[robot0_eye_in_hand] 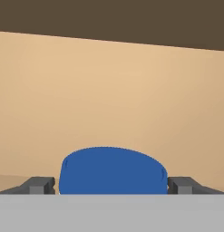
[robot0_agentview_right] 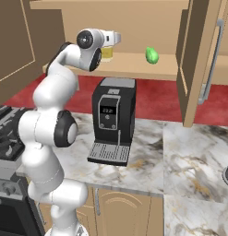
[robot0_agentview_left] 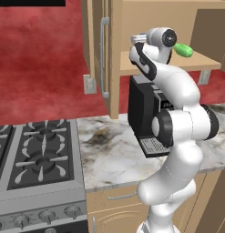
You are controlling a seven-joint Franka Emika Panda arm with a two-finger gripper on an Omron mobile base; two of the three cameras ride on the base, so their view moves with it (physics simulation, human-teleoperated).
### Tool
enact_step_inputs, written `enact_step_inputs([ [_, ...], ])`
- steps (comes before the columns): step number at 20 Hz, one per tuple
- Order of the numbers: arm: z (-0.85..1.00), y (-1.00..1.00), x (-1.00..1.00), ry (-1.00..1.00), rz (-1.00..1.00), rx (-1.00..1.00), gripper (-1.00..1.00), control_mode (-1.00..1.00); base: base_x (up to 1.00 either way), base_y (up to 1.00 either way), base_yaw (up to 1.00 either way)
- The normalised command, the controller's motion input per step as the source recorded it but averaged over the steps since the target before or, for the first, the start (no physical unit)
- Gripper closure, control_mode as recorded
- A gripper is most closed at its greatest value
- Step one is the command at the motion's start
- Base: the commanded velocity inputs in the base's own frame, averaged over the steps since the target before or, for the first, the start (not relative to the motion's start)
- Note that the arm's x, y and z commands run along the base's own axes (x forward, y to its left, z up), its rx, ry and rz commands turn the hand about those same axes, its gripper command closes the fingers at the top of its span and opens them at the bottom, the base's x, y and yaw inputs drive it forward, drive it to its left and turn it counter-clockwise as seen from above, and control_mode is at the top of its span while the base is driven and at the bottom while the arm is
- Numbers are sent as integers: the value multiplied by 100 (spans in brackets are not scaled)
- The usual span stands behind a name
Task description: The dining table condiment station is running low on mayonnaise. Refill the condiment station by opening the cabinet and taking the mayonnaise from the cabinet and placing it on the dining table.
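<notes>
The cabinet (robot0_agentview_right: 134, 68) stands with both doors swung wide, and my arm reaches onto its inner shelf (robot0_agentview_left: 127, 68). In the hand view the mayonnaise's blue lid (robot0_eye_in_hand: 112, 170) lies right between my two fingertips (robot0_eye_in_hand: 40, 185), one on each side. My gripper (robot0_eye_in_hand: 111, 185) is open around the lid and has not shut on it. From the right base view the jar's pale-yellow body (robot0_agentview_right: 106, 54) shows just below and behind the hand (robot0_agentview_right: 111, 38). The hand (robot0_agentview_left: 139, 38) also shows in the left base view, where the jar is hidden. The dining table is out of view.
A green cucumber-shaped item (robot0_agentview_right: 152, 55) lies on the same shelf, to the right of the jar. A black coffee machine (robot0_agentview_right: 113, 120) stands on the marble counter (robot0_agentview_right: 189, 161) under the cabinet. A gas stove (robot0_agentview_left: 36, 150) adjoins the counter on the left. The open right door (robot0_agentview_right: 198, 60) juts out.
</notes>
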Motion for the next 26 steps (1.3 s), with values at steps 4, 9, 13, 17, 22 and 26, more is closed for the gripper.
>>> enact_step_inputs([
  [4, 0, 6, -48, 0, 4, 0, 100, -100, 0, 0, 0],
  [9, 0, 0, -92, -6, 5, 0, 100, -100, 0, 0, 0],
  [13, 8, 0, -100, -8, 2, 0, 100, -100, 0, 0, 0],
  [17, 23, 0, -100, -5, 0, 0, 100, -100, 0, 0, 0],
  [22, 4, -32, -100, -4, 2, 0, 100, -100, 0, 0, 0],
  [26, 0, -39, -100, 0, 5, 1, 100, -100, 0, 0, 0],
])
